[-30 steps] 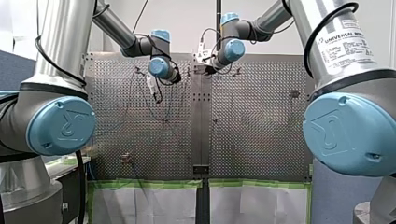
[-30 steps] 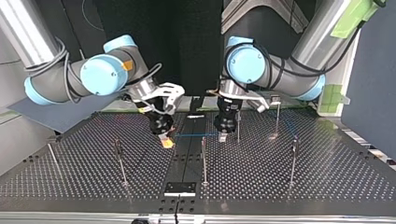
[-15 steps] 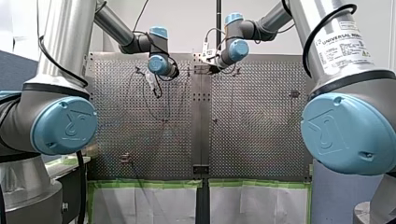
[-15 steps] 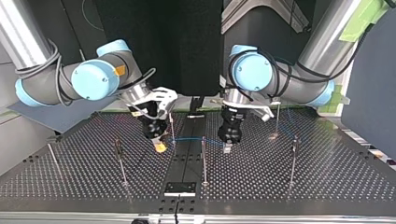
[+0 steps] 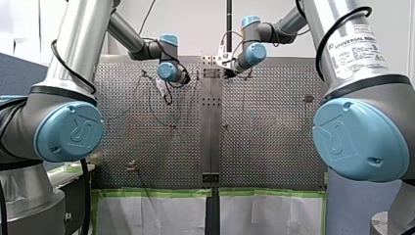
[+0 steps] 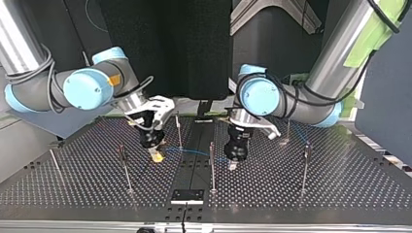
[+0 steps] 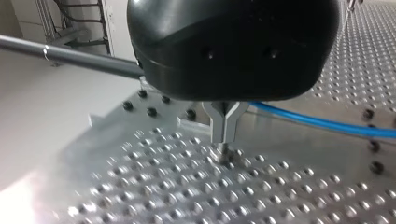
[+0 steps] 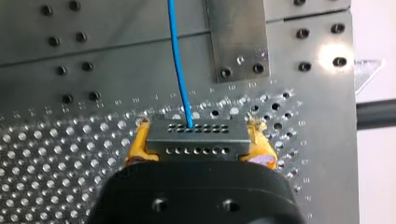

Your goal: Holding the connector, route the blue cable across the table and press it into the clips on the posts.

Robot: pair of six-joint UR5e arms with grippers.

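My right claw (image 8: 197, 130), yellow pads (image 8: 136, 148) pinching the grey connector (image 8: 196, 145), blue cable (image 8: 180, 70) leaving it over the middle seam of the worktop (image 8: 56, 186), my left claw (image 7: 224, 148), tips pressed together close over the worktop, cable passing beside it.

Only legible text I've got, front view: "UNIVERSAL ROBO…" on the white label (image 5: 358, 49) on my right arm (image 5: 364, 78); its fine print is unreadable. Embossed UR logo on the blue joint caps (image 5: 70, 131).
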